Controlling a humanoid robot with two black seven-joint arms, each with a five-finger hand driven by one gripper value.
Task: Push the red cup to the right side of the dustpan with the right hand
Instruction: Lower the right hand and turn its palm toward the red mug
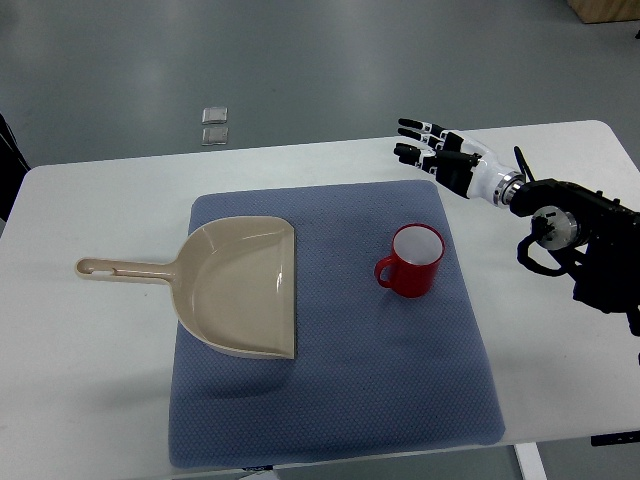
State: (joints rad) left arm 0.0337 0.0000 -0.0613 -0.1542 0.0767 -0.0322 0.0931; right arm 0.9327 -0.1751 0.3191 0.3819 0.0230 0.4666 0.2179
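A red cup with a white inside stands upright on the blue mat, its handle pointing left. To its left lies a beige dustpan, with its handle reaching left onto the table. My right hand hovers above the mat's far right corner, beyond the cup and apart from it. Its fingers are stretched out flat toward the left and hold nothing. The left arm is out of view.
The white table carries the mat. Its far edge runs just behind my hand. Two small grey squares lie on the floor beyond the table.
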